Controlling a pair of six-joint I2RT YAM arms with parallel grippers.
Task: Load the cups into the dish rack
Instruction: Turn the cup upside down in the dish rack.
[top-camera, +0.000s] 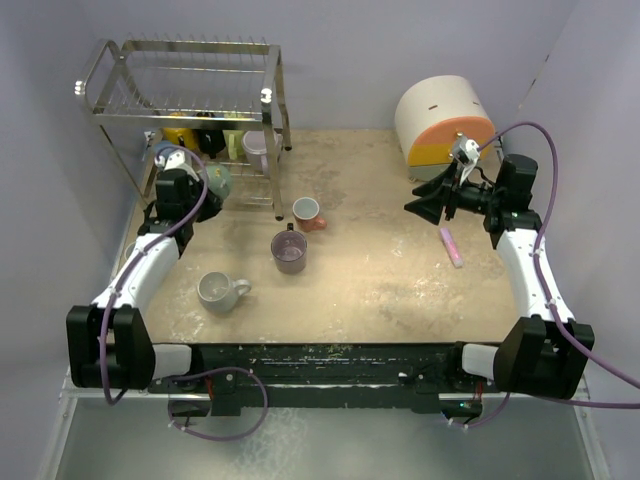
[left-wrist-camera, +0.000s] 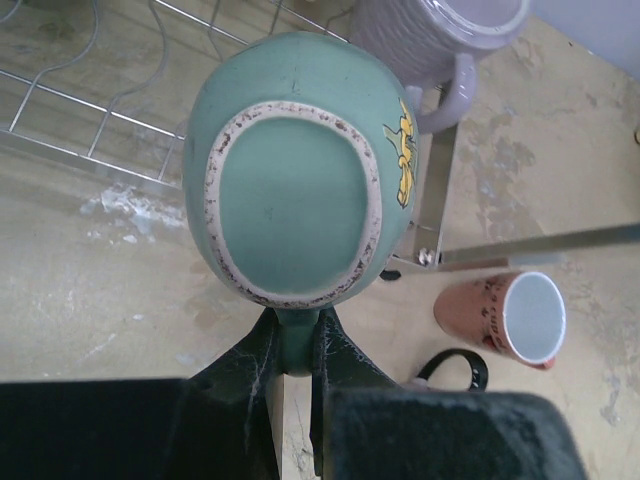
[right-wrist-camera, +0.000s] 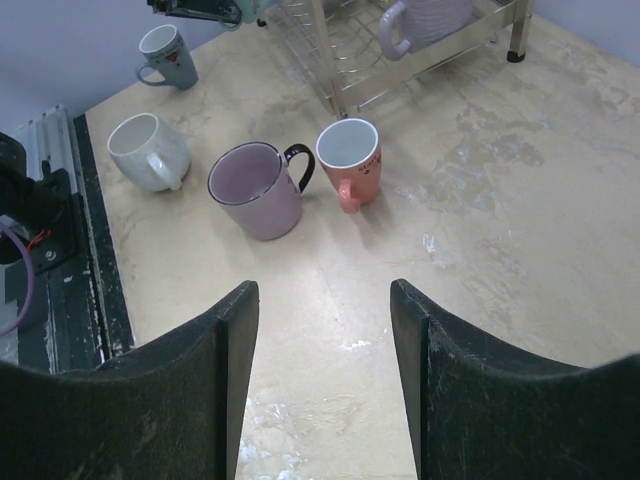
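Observation:
My left gripper (top-camera: 207, 187) (left-wrist-camera: 292, 328) is shut on the handle of a teal cup (top-camera: 217, 180) (left-wrist-camera: 295, 190), held above the table with its base toward the wrist camera, beside the dish rack (top-camera: 180, 95) (left-wrist-camera: 90, 110). A lavender cup (top-camera: 257, 148) (left-wrist-camera: 440, 40) sits in the rack's lower tier, with yellow (top-camera: 180, 135), black and pale green cups to its left. On the table stand a salmon cup (top-camera: 308, 212) (right-wrist-camera: 350, 160) and a purple cup (top-camera: 289, 251) (right-wrist-camera: 255, 188). A white cup (top-camera: 220, 291) (right-wrist-camera: 148, 150) stands upright. My right gripper (top-camera: 425, 205) (right-wrist-camera: 325, 300) hangs open and holds nothing.
A rounded cream-and-orange box (top-camera: 447, 122) stands at the back right. A small pink stick (top-camera: 452, 246) lies beneath my right arm. A blue-grey cup (right-wrist-camera: 165, 55) stands at the rack's left end.

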